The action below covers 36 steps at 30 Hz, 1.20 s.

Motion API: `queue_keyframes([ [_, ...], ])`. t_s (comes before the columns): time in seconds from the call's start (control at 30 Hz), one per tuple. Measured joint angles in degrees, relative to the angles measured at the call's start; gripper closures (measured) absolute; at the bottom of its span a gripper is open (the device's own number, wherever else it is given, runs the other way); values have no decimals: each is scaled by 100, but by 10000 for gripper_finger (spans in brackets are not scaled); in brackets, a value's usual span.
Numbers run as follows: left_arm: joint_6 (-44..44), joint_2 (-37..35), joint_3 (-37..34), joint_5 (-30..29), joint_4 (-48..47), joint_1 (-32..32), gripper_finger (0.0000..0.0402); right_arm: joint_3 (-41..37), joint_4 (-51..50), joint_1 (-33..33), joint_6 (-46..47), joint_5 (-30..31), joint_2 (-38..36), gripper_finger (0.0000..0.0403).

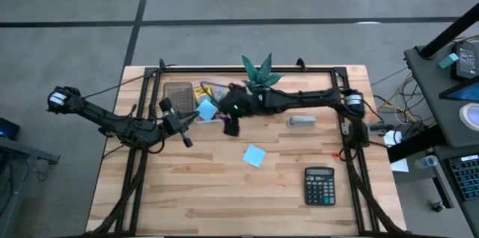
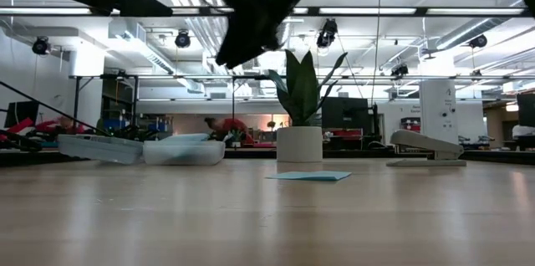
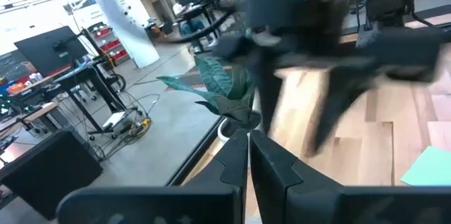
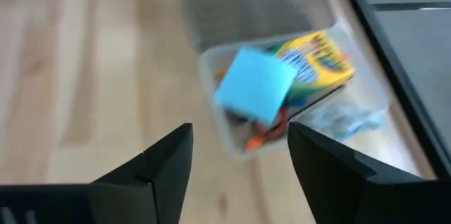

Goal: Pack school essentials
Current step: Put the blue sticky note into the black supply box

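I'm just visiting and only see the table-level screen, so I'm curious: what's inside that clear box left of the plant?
Observer: A yellow crayon box, with a blue notepad over it.
Visitor: Is the dark arm overhead holding anything?
Observer: No. The right end effector is open and empty above the clear box.
Visitor: And the other arm?
Observer: The left end effector waits shut, off to that box's left.
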Motion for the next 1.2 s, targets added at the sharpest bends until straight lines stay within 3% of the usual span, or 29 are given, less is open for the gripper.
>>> queue_keyframes([
  [0.27,17,236,-2,52,613,0,402,-2083,327,936,128,-4,-1728,184],
  [0.57,647,1221,234,537,2399,0,402,-5274,3501,1712,-224,-17,-3597,184],
  [0.7,599,1841,639,620,2604,1,402,-6335,4546,1782,-454,-18,-4302,184],
  [0.8,558,2398,1012,641,2641,-2,402,-6908,4961,1773,-500,-8,-4842,184],
  [1.0,-415,3582,1676,809,2632,-4,402,-7516,5093,1773,-700,-4,-5937,184],
  [1.2,-1670,4692,2337,2299,2518,2,402,-7891,4908,1773,-807,-4,-6950,184],
])
